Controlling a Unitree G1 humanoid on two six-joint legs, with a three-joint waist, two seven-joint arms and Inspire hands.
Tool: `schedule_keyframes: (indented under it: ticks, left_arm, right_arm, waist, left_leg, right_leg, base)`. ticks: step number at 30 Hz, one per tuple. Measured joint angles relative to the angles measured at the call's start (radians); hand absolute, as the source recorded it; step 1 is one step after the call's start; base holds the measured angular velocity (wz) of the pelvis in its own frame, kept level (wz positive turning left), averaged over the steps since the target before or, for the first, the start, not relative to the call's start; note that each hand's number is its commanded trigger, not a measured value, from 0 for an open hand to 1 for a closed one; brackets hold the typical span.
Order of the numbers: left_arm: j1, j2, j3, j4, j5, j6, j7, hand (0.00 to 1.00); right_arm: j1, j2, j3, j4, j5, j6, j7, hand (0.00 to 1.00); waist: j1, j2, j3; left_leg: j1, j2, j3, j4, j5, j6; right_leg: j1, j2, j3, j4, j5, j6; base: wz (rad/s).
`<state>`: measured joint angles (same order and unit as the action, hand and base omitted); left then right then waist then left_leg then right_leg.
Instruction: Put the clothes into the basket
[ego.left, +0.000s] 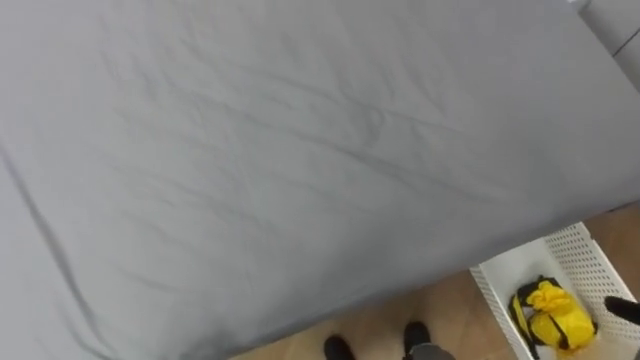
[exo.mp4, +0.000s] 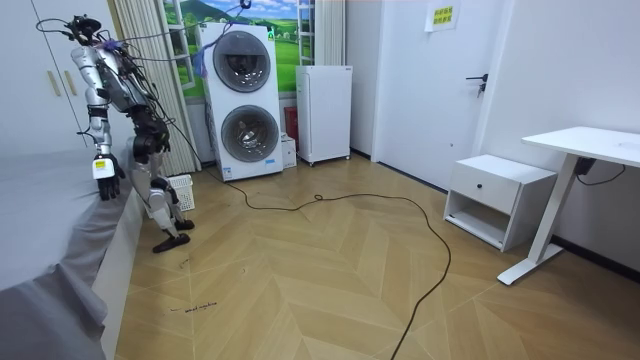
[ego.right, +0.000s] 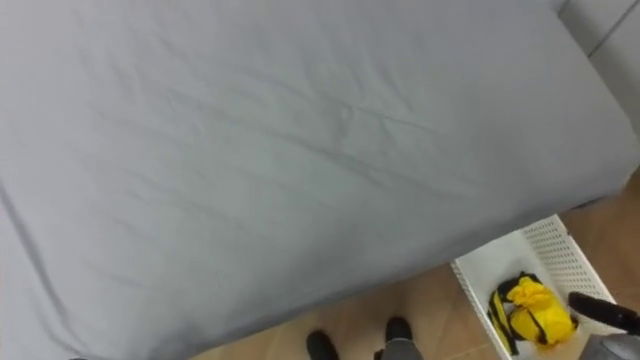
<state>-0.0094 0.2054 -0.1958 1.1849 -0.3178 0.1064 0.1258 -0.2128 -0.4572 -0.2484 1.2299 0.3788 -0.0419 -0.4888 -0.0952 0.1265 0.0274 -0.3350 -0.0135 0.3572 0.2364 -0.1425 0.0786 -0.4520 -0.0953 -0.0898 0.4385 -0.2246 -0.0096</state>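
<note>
Left hand (exo.mp4: 105, 178) hanging beside bed (ego.left: 300, 150); right hand (ego.right: 605, 315) over basket (ego.right: 556, 252), yellow clothes (ego.right: 528, 310) inside; left hand open, right hand opening

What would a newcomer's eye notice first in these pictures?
First, the wide bed with a wrinkled grey sheet, directly before the robot. Then the bright yellow garment with black trim, lying inside the white perforated plastic basket on the wooden floor beside the bed, at the lower right.

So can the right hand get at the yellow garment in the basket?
Probably yes: the right hand is well above the yellow garment in the open-topped white basket, and nothing lies between them.
</note>
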Motion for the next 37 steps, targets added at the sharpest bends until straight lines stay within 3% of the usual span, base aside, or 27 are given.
schedule_keyframes:
  ticks: [3, 5, 7, 8, 9, 14, 16, 23, 28, 37]
  left_arm:
    - [0.048, 0.011, 0.028, -0.031, 0.006, -0.003, -0.002, 0.0]
    - [0.072, 0.026, 0.039, -0.049, 0.006, -0.008, -0.003, 0.0]
    - [0.086, 0.028, 0.058, -0.066, 0.007, -0.012, -0.003, 0.0]
    - [0.103, 0.027, 0.074, -0.083, 0.007, -0.013, -0.003, 0.0]
    - [0.113, 0.028, 0.082, -0.093, 0.007, -0.013, -0.001, 0.0]
    - [0.136, 0.008, 0.1, -0.105, 0.122, -0.016, 0.004, 0.0]
    - [0.139, 0.0, 0.116, -0.105, 0.165, -0.018, 0.005, 0.0]
    - [0.147, -0.015, 0.12, -0.107, 0.204, -0.034, 0.022, 0.0]
    - [0.155, -0.037, 0.188, -0.112, 0.286, -0.044, 0.024, 0.0]
    - [0.155, -0.075, 0.193, -0.105, 0.31, -0.076, 0.053, 0.0]
  right_arm:
    - [0.049, 0.005, 0.001, -0.007, 0.045, -0.003, 0.001, 0.0]
    - [0.114, 0.04, 0.01, -0.052, 0.053, -0.003, 0.008, 0.0]
    - [0.165, 0.067, 0.011, -0.082, 0.055, -0.003, 0.012, 0.0]
    - [0.19, 0.087, 0.011, -0.107, 0.07, -0.001, 0.014, 0.0]
    - [0.201, 0.1, 0.011, -0.121, 0.078, -0.001, 0.017, 0.0]
    - [0.274, 0.187, 0.056, -0.146, 0.083, -0.003, 0.085, 0.0]
    - [0.298, 0.227, 0.077, -0.132, 0.084, 0.001, 0.128, 0.0]
    - [0.305, 0.29, 0.123, -0.101, 0.078, 0.01, 0.212, 0.0]
    - [0.297, 0.305, 0.168, -0.09, 0.039, 0.016, 0.263, 0.0]
    - [0.284, 0.311, 0.253, -0.055, -0.035, 0.021, 0.3, 0.0]
  waist:
    - [-0.002, -0.03, -0.0121]
    - [-0.007, -0.061, -0.0256]
    - [-0.006, -0.08, -0.0271]
    - [-0.003, -0.086, -0.0272]
    - [0.0, -0.091, -0.0294]
    - [0.002, -0.109, -0.0287]
    - [0.0, -0.119, -0.0239]
    - [0.018, -0.133, -0.0204]
    - [0.034, -0.139, -0.0198]
    - [0.073, -0.129, -0.0179]
  left_leg:
    - [0.061, 0.003, -0.015, -0.005, 0.0, -0.001]
    - [0.104, 0.007, -0.036, -0.008, 0.0, -0.002]
    - [0.142, 0.01, -0.035, -0.018, -0.002, -0.005]
    - [0.171, 0.018, -0.035, -0.032, -0.011, -0.02]
    - [0.182, 0.018, -0.036, -0.04, -0.012, -0.022]
    - [0.262, 0.01, -0.087, -0.071, -0.015, -0.027]
    - [0.286, 0.003, -0.116, -0.076, -0.015, -0.027]
    - [0.323, -0.01, -0.14, -0.079, -0.016, -0.027]
    - [0.34, -0.015, -0.15, -0.08, -0.016, -0.028]
    - [0.364, -0.016, -0.173, -0.08, -0.029, -0.027]
  right_leg:
    - [0.091, 0.005, -0.024, -0.045, -0.001, 0.002]
    - [0.166, 0.01, -0.053, -0.083, -0.001, 0.002]
    - [0.225, 0.017, -0.071, -0.122, 0.0, 0.004]
    - [0.259, 0.027, -0.083, -0.149, 0.004, 0.005]
    - [0.269, 0.028, -0.086, -0.156, 0.006, 0.005]
    - [0.388, 0.035, -0.132, -0.22, 0.014, 0.007]
    - [0.429, 0.037, -0.135, -0.237, 0.014, 0.008]
    - [0.482, 0.033, -0.143, -0.254, 0.01, 0.013]
    - [0.51, 0.031, -0.147, -0.267, 0.01, 0.014]
    - [0.539, 0.033, -0.153, -0.272, 0.008, 0.018]
  base:
    - [0.17]
    - [0.4]
    - [0.39]
    - [0.23]
    - [0.17]
    - [0.28]
    - [0.39]
    - [0.11]
    - [0.06]
    - [0.05]
